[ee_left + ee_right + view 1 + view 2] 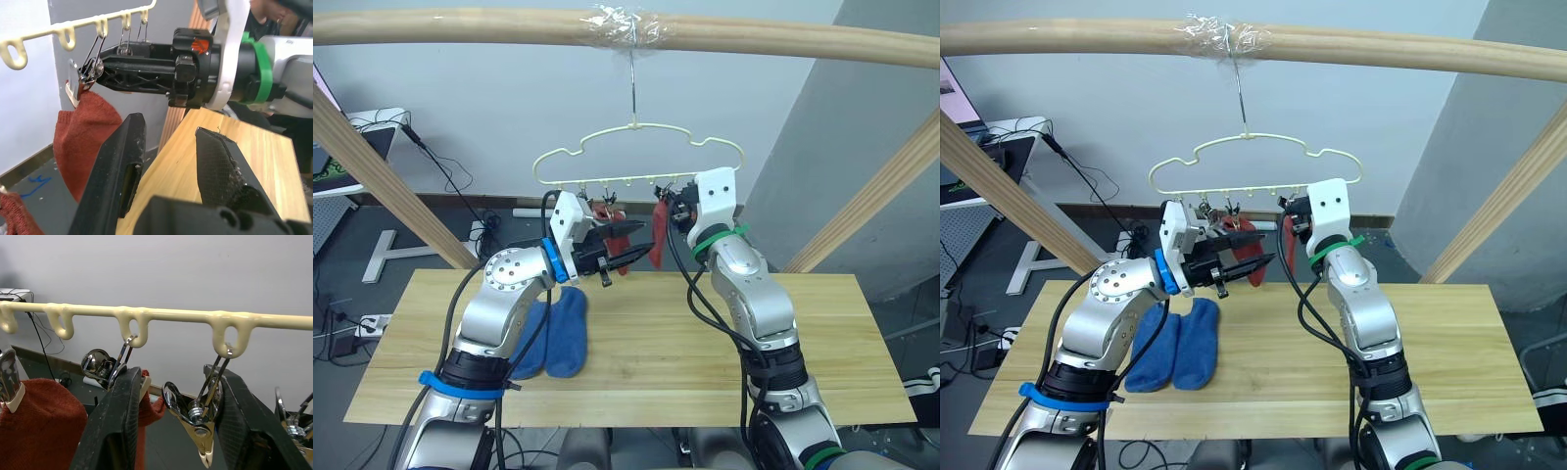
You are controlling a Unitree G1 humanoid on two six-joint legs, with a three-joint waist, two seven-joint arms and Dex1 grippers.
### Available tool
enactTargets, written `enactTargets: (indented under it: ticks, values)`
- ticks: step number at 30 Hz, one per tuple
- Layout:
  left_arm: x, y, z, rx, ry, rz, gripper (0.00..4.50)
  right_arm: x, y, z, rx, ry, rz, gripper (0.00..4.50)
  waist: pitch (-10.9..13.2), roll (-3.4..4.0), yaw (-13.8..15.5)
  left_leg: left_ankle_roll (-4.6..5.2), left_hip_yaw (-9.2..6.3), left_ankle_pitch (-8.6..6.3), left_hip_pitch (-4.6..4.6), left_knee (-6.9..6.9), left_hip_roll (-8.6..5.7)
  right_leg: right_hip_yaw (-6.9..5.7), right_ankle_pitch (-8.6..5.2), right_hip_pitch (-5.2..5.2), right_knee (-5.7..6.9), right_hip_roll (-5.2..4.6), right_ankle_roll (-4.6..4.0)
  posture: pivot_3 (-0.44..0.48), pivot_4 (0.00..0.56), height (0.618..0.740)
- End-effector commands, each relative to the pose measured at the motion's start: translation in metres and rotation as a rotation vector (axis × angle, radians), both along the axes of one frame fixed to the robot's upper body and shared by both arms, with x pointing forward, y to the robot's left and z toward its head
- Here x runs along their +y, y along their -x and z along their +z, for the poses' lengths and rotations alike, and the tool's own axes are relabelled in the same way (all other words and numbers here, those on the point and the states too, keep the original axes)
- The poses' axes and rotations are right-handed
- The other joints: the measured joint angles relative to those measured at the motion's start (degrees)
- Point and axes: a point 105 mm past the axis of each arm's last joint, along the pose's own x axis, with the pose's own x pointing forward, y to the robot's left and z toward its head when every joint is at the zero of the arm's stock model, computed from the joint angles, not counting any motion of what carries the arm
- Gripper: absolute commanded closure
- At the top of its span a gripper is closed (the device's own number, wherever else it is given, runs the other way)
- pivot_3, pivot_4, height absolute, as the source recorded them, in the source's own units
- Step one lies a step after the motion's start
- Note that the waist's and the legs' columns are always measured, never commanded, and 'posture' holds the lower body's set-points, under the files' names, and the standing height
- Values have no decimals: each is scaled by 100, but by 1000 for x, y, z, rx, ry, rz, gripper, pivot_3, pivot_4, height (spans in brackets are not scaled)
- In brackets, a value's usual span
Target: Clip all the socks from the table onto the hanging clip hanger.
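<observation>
My left arm hides part of the blue socks [558, 333] on the counter [636, 372]. A rust-red sock [41, 423] hangs cut off at the frame's edge.

A plain pale grey-blue wall [499, 117] runs behind the scene, and a darker angled wall panel [862, 127] stands at the right. A round pale wooden pole [460, 27] crosses the top, wrapped at one spot with clear tape [625, 23]; slanted wooden poles [382, 171] brace it on the left and on the right [871, 201]. The floor [352, 255] is dark grey, strewn with black cables [460, 186], and a white power strip [372, 321] lies on it at the left. A white desk frame [386, 250] stands at the far left with a laptop [979, 157] on top. Light is even and soft.
</observation>
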Motion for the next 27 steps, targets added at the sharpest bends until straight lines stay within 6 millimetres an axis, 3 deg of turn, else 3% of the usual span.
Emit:
enactTargets:
  ticks: [1, 4, 7, 12, 16, 24, 27]
  values:
    - [-2, 5, 21, -58, 51, -22, 2517, 4, 3, 20, -68, -36, 25, 2987, 0, 0, 0, 0, 0, 0, 0, 0, 0, 0, 0, 0, 0, 0, 0, 9, 197, 705]
    - [-2, 4, 20, -58, 45, -19, 2517, 4, 3, 21, -70, -43, 27, 3950, 0, 0, 1, 0, 0, 0, 0, 1, 0, 0, 0, 0, 1, 0, 0, 9, 197, 705]
    - [-1, 4, 18, -48, 36, -17, 2517, 4, 4, 22, -72, -47, 32, 4468, 0, 0, 0, 0, 0, 0, 0, 1, 0, 0, 0, 0, 1, 0, 0, 9, 197, 705]
    - [4, 2, 4, -15, -56, 3, 1401, 4, 4, 22, -72, -46, 34, 4500, 0, 0, -4, 0, 0, 0, 0, 1, 0, 0, 0, -1, 3, 0, 0, 9, 197, 705]
    - [29, -3, -27, 53, -196, 99, 153, 3, 3, 22, -71, -44, 35, 4500, 0, 0, -18, 0, 4, 0, 2, 0, 0, 4, 0, -3, 3, 0, 0, 10, 200, 705]
    - [105, -9, -110, 319, -512, 379, 44, 3, 4, 22, -68, -40, 37, 4500, 1, 1, -18, 0, 2, 0, 1, -1, 1, 1, -1, -7, 6, 1, -1, 14, 207, 705]
    - [116, -12, -124, 432, -454, 440, 44, 3, 4, 21, -65, -40, 42, 4500, 1, 2, -18, 0, 2, 0, 1, -1, 1, 0, -1, -8, 9, 2, -1, 14, 207, 705]
